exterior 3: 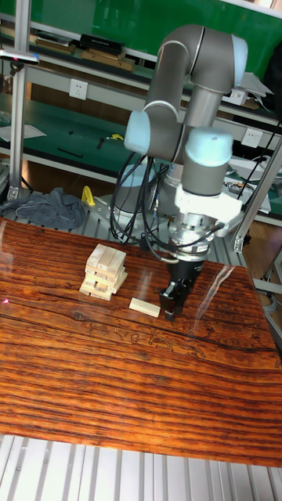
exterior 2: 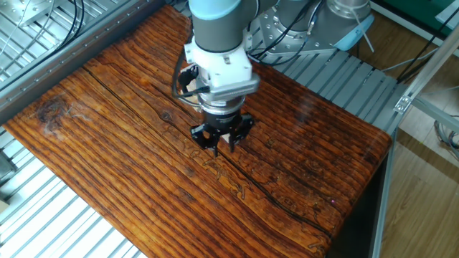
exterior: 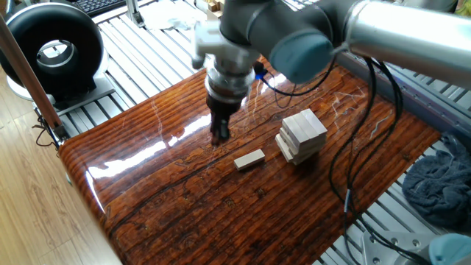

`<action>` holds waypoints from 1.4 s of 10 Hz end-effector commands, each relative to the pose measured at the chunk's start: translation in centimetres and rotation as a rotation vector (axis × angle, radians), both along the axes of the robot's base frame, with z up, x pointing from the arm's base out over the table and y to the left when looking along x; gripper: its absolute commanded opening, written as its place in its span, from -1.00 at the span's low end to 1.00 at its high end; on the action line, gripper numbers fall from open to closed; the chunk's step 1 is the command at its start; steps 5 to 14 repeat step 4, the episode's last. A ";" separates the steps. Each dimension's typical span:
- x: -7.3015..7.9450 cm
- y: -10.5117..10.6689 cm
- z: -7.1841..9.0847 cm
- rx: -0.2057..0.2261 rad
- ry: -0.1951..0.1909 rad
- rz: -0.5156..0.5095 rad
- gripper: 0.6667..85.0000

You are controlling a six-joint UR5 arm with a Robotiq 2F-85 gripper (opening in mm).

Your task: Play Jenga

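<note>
The Jenga tower [exterior: 302,135] is a short stack of pale wooden blocks on the glossy wooden tabletop [exterior: 184,213]; it also shows in the tall fixed view [exterior 3: 106,272]. One loose matching block [exterior: 249,159] lies flat just left of the tower [exterior 3: 145,307]. My gripper [exterior: 220,135] hovers a little above the table, left of that loose block, open and empty. In the tall fixed view the gripper [exterior 3: 171,305] hangs just right of the block. The other fixed view shows the gripper [exterior 2: 221,142] with fingers spread; the arm hides the tower there.
A black round device [exterior: 51,48] stands off the table's left corner. A grey cloth [exterior: 441,184] lies beyond the right edge. Cables [exterior: 353,169] trail from the arm over the table's right side. Metal slats [exterior 2: 43,215] surround the tabletop.
</note>
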State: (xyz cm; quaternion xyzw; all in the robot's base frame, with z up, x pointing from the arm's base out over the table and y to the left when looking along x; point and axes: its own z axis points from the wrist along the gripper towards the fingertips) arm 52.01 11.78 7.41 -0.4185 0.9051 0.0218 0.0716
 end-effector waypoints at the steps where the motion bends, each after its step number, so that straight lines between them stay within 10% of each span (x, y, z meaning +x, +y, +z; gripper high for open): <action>1: 2.3 -0.2 2.2 -0.070 -0.014 -0.178 -0.98; 14: 2.3 0.7 2.4 -0.067 0.010 -0.240 -0.98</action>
